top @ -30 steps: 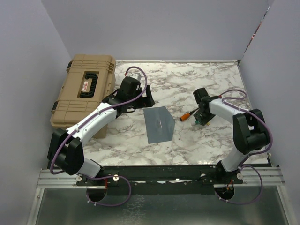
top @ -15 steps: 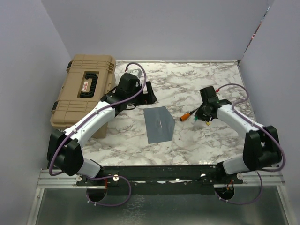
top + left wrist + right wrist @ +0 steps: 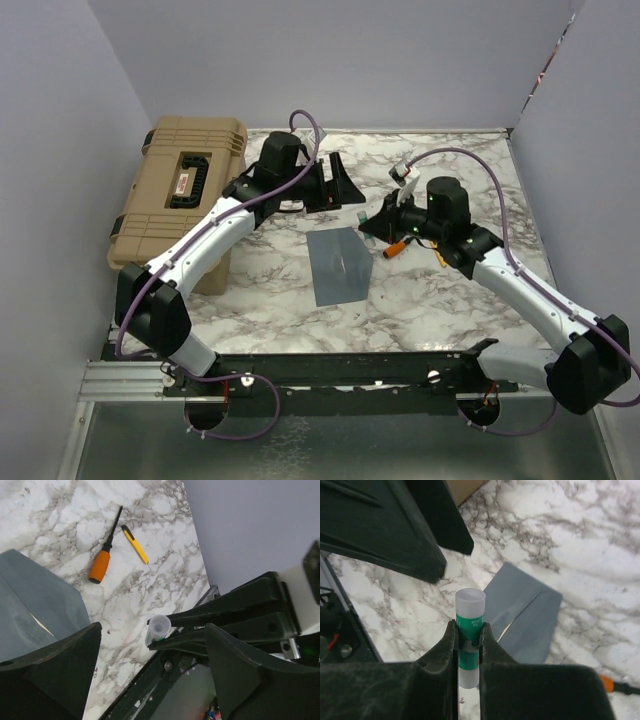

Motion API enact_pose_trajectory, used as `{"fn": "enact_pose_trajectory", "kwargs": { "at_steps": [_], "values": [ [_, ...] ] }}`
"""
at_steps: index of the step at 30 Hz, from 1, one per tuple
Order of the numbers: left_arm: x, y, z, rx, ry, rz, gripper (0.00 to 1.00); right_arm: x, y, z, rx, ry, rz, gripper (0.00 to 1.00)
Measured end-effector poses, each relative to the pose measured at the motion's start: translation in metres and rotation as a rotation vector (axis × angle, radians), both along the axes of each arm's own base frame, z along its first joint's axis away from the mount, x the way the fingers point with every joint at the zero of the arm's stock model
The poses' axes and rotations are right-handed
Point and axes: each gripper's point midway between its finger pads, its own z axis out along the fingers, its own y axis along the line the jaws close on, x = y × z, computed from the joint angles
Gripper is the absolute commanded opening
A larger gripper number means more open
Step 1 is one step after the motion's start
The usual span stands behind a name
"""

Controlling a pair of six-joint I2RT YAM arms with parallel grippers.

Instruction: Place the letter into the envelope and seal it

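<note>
Nearest, one slate envelope (image 3: 338, 265) is lying flat on the bench (image 3: 440, 300), with one cream letter (image 3: 506, 625) edge showing at its flap. Just past it, the right gripper (image 3: 468, 632) is clenching one green glue stick (image 3: 470, 621). One orange screwdriver (image 3: 101, 562) and one yellow pen (image 3: 135, 543) are lying alongside. Farther off, the left gripper (image 3: 335, 187) is hanging released beside one tan case (image 3: 180, 200).

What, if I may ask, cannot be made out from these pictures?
- Letter: every view, covered by the envelope, bar a possible cream sliver.
- Glue stick label: right wrist, print too small.
- Envelope's outline: left wrist, cut off by the left edge and a jaw.
</note>
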Motion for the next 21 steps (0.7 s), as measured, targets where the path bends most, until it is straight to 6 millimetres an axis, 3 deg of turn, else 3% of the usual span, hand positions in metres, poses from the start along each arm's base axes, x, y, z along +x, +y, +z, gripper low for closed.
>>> {"fn": "enact_pose_trajectory", "kwargs": {
  "at_steps": [2, 6, 10, 19, 21],
  "values": [
    [-0.005, -0.003, -0.004, -0.011, 0.037, -0.02, 0.8, 0.001, 0.004, 0.011, -0.007, -0.091, 0.05, 0.0],
    [-0.015, -0.005, -0.01, -0.028, 0.092, -0.051, 0.73, 0.0, 0.008, 0.015, -0.053, -0.195, 0.125, 0.01],
    [-0.022, -0.005, -0.018, -0.036, 0.143, -0.064, 0.52, 0.0, 0.014, 0.021, -0.081, -0.267, 0.178, 0.0],
    [-0.031, -0.007, -0.024, -0.053, 0.21, -0.079, 0.48, -0.001, 0.021, 0.022, -0.1, -0.316, 0.246, 0.0],
    [-0.032, -0.007, -0.024, -0.056, 0.219, -0.08, 0.42, -0.002, 0.024, 0.021, -0.101, -0.317, 0.26, 0.0]
  ]
}}
